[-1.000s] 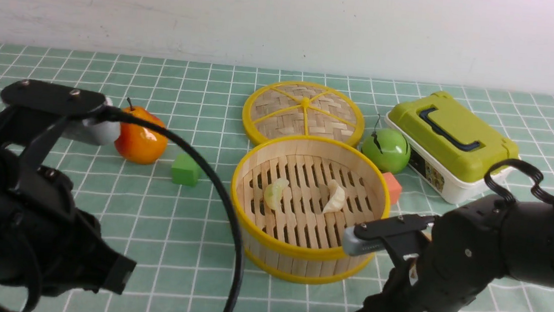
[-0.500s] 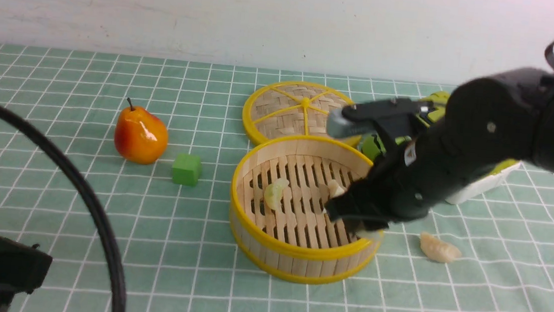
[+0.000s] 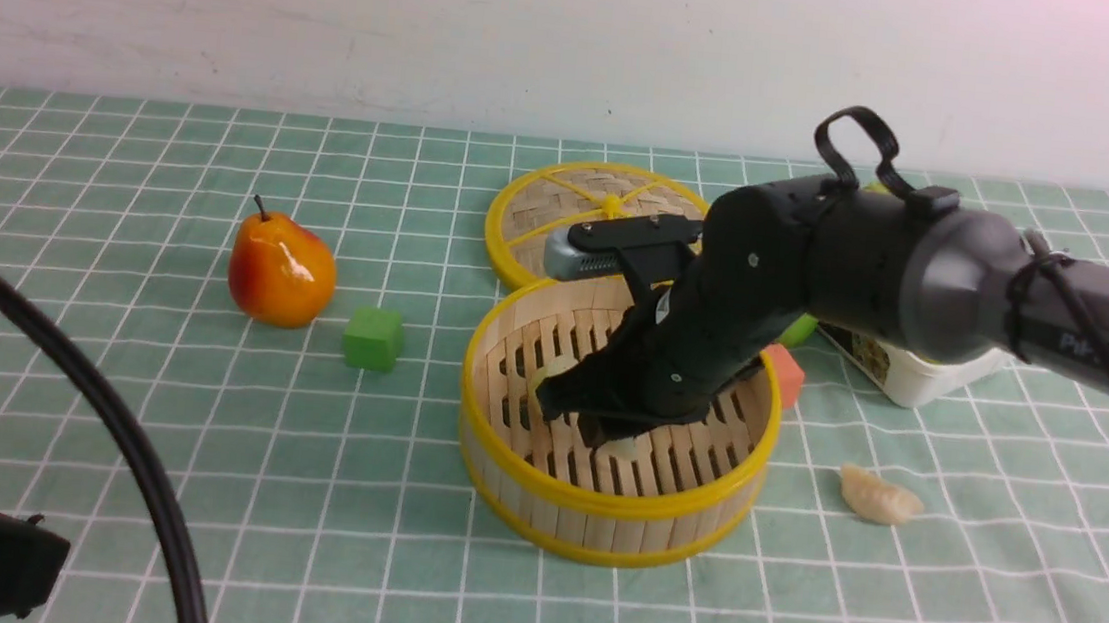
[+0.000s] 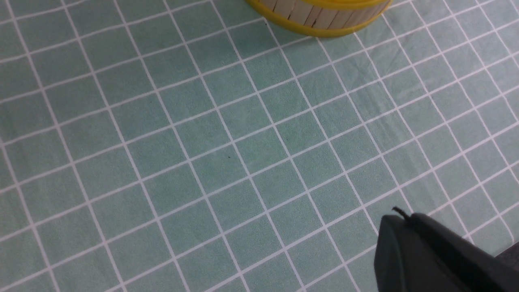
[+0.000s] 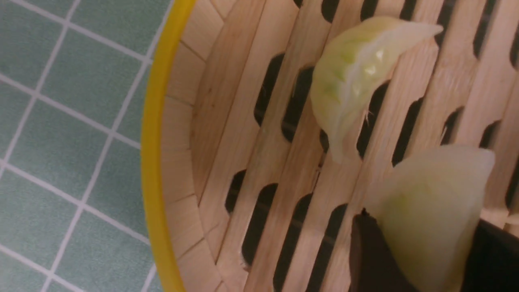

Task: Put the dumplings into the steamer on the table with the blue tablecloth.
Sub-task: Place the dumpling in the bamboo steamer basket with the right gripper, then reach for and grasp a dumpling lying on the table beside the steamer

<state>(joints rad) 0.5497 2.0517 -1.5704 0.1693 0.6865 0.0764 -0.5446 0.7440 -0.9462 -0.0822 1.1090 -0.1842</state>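
pale teal grid cloth (image 3: 104, 413) is covering the tabletop (image 3: 992, 591), plain white wall (image 3: 340, 12) running across the top of the frame. steamer (image 3: 586, 525) is sitting at centre. right end effector (image 3: 611, 444) is reaching inside it, partly closed and pinching a held dumpling (image 5: 425, 219) down near the slatted floor. second dumpling (image 5: 357, 77) is lying on the slats beside it. loose dumpling (image 3: 879, 498) is lying on the cloth, lower right of the steamer. left end effector (image 3: 11, 555), lower left corner, is sitting fully closed.

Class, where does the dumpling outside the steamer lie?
Front view: the dumpling lies on the tablecloth right of the steamer, in front of the orange cube.
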